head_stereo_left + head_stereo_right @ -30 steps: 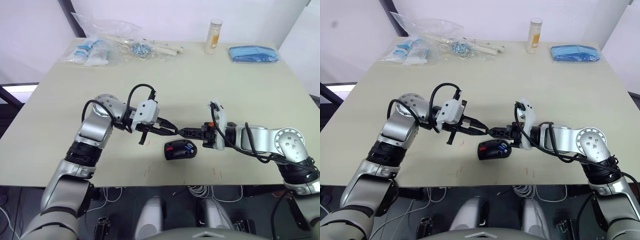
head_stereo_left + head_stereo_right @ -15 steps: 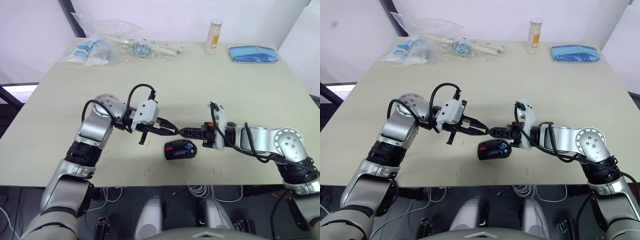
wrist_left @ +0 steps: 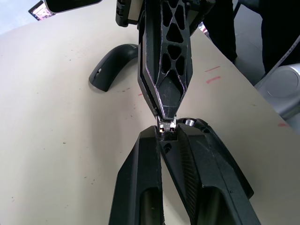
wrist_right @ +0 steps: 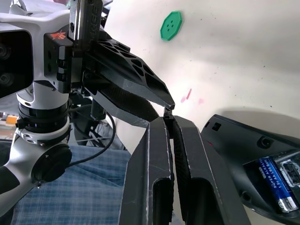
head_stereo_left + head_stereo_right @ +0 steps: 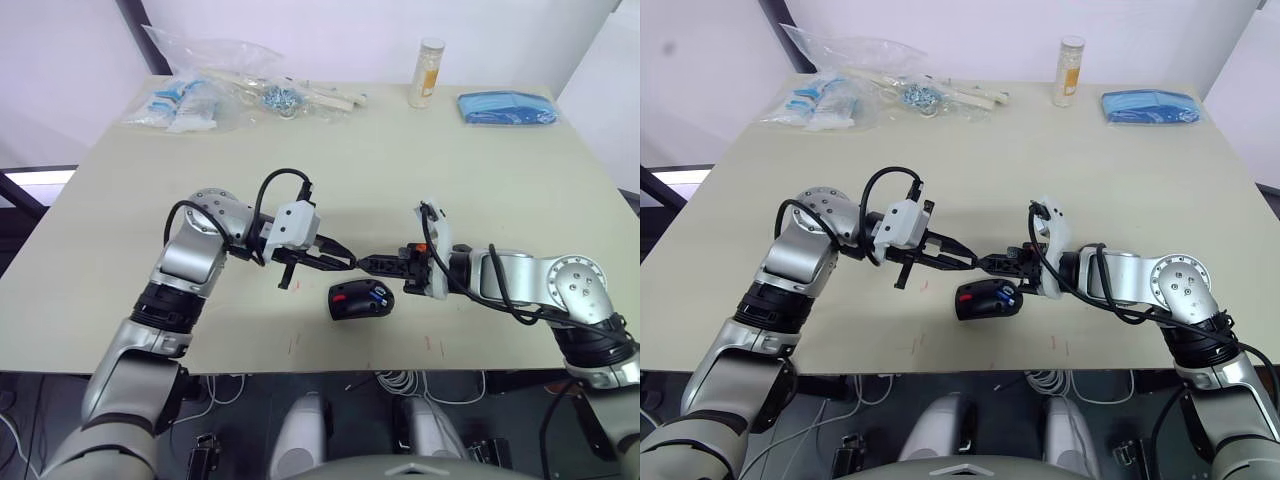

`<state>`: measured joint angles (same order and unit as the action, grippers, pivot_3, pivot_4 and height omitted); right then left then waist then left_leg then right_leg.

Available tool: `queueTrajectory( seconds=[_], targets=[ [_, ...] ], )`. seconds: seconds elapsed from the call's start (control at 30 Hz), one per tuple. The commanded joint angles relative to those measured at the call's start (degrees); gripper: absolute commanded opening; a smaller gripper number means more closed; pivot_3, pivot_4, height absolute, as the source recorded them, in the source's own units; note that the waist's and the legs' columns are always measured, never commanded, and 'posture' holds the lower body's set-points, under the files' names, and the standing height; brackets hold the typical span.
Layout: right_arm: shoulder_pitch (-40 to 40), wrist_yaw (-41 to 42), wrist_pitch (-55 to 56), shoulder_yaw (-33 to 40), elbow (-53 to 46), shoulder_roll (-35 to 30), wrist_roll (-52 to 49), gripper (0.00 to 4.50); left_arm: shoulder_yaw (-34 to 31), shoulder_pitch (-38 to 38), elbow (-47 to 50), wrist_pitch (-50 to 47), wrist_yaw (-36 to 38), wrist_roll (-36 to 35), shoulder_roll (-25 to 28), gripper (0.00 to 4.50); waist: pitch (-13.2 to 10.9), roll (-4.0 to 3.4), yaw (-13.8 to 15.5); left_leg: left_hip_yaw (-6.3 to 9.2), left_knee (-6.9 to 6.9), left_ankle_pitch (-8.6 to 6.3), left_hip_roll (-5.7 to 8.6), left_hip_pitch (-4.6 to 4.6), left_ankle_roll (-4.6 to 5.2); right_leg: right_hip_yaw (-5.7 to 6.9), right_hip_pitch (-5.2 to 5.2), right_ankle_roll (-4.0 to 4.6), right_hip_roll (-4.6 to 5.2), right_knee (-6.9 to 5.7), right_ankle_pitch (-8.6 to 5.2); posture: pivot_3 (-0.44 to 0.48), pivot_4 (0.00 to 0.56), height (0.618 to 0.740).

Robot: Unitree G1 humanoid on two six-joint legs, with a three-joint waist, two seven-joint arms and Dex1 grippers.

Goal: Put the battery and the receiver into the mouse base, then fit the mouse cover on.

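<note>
Two hands meet tip to tip above the middle of the desk (image 5: 120, 200), just behind the mouse base (image 5: 360, 299). From the left, the left hand (image 5: 347, 264) reaches rightward with its fingers (image 3: 140, 154) drawn together on a small receiver (image 3: 166, 130), a dark square piece with a metal end, pinched at the very tips. From the right, the right hand (image 5: 362, 265) reaches leftward, its fingers (image 4: 157, 140) closed down to a narrow slit on the same receiver, so both hands grip the little part at once. Below and slightly right of that meeting point the mouse base lies flat on the desk, its long axis running left to right, the red scroll wheel toward the left end and the open compartment toward the right. Inside that compartment sits the battery (image 4: 275, 181), blue with fine pale lettering too small to read, lying along the compartment. In the left wrist view the mouse cover (image 3: 112, 63) rests on the desk beyond the fingertips, curved side up, apart from the base. A green disc (image 4: 170, 25) lies on the desk farther off, and a clear bottle (image 5: 427, 72) with a pale label stands at the far edge.
</note>
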<state>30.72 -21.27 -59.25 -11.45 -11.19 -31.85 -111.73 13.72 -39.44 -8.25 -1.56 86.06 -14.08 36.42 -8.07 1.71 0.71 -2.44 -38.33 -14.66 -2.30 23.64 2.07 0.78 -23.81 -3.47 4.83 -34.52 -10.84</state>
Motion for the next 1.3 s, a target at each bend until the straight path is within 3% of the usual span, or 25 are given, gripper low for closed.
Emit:
queueTrajectory(
  seconds=[0.03, 0.07, 0.13, 0.23, 0.33, 0.6, 0.7, 0.9, 1.1, 1.3],
  targets=[
    [0.0, 1.5, 0.1, 1.1, -2.6, -0.7, -0.9, 0.0, -1.2, -1.1, -0.7, 0.0, -1.6, 0.2, -0.2, 1.07, 0.0, 0.0, 0.0, 0.0, 0.0, 0.0, 0.0, 0.0, 0.0, 0.0, 0.0, 0.0, 0.0, 0.0, 0.0, 0.0, 0.15, 0.74],
    [-0.1, 1.6, 0.2, 1.1, -2.7, -0.7, -0.8, 0.0, -1.3, -1.2, -0.8, 0.1, -1.7, 0.2, -0.2, 1.25, 0.0, 0.0, 0.0, 0.0, 0.0, 0.0, 0.0, 0.0, 0.0, 0.0, 0.0, 0.0, 0.0, 0.0, 0.0, 0.0, 0.15, 0.74],
    [-0.7, 2.5, 0.4, 1.7, -3.3, -1.2, -0.2, 0.0, -1.5, -1.1, -1.1, 0.2, -1.9, 0.1, -0.1, 2.12, 0.0, 0.0, 0.0, 0.01, 0.0, 0.0, 0.0, -0.01, 0.0, 0.0, 0.0, 0.0, 0.0, 0.0, 0.0, 0.0, 0.15, 0.74],
    [-2.2, 5.5, 0.6, 3.5, -5.4, -2.0, 2.7, 0.0, -2.0, -0.5, -1.3, -0.6, -1.8, -0.6, 0.4, 2.96, 0.0, 0.0, 0.0, 0.01, 0.0, 0.0, 0.0, 0.0, 0.0, 0.0, 0.0, 0.0, 0.0, 0.0, 0.0, 0.0, 0.15, 0.74],
    [-4.0, 10.4, 0.4, 5.1, -8.2, -3.3, 7.1, 0.0, -2.6, 0.4, -0.7, -2.7, -2.2, -1.9, 0.3, 4.48, 0.0, 0.0, 0.1, 0.0, 0.0, 0.0, 0.0, 0.01, 0.0, 0.0, 0.0, 0.0, 0.0, 0.01, 0.0, 0.0, 0.15, 0.74],
    [-12.6, 27.8, 3.0, 7.5, -17.5, -9.1, 28.4, 0.0, -3.3, 4.7, 2.9, -7.5, -3.8, -4.3, 0.0, 4.48, 0.0, -0.01, 0.1, 0.0, -0.01, 0.0, 0.0, 0.0, 0.0, 0.01, 0.0, -0.01, 0.0, 0.03, 0.0, 0.0, 0.15, 0.74],
    [-19.3, 38.5, 8.2, 7.4, -22.3, -15.5, 42.5, 0.0, -3.0, 7.4, 5.6, -9.5, -5.2, -5.2, -0.7, 4.48, 0.0, -0.05, 0.3, 0.02, -0.03, 0.0, 0.03, 0.01, 0.0, 0.02, 0.01, -0.02, 0.04, 0.04, -0.02, 0.0, 0.15, 0.74],
    [-31.9, 55.5, 24.2, 12.0, -24.0, -18.3, 59.1, 0.0, -1.4, 11.2, 7.7, -11.6, -9.2, -4.3, -3.3, 4.48, 0.0, -0.02, 0.2, 0.01, -0.04, 0.0, 0.05, -0.03, 0.0, 0.03, 0.05, -0.25, 0.02, 0.07, -0.14, 0.0, 0.15, 0.74],
    [-41.2, 66.7, 38.2, 17.5, -21.4, -16.4, 68.6, 0.0, -0.3, 11.7, 6.4, -13.0, -13.9, -1.9, -5.3, 4.48, 0.0, -0.02, 0.4, 0.02, -0.08, 0.01, 0.01, -0.15, -0.01, 0.03, 0.09, -0.28, -0.02, -0.02, -0.15, 0.0, 0.15, 0.74],
    [-45.3, 76.3, 47.3, 22.8, -17.3, -14.5, 72.0, 0.0, 1.5, 12.8, 5.9, -12.3, -14.4, -0.1, -5.6, 4.48, 0.0, -0.02, 0.3, -0.03, -0.1, 0.0, 0.05, -0.19, -0.01, -0.04, 0.16, -0.29, -0.02, 0.01, -0.15, 0.0, 0.15, 0.74]
  ],
)
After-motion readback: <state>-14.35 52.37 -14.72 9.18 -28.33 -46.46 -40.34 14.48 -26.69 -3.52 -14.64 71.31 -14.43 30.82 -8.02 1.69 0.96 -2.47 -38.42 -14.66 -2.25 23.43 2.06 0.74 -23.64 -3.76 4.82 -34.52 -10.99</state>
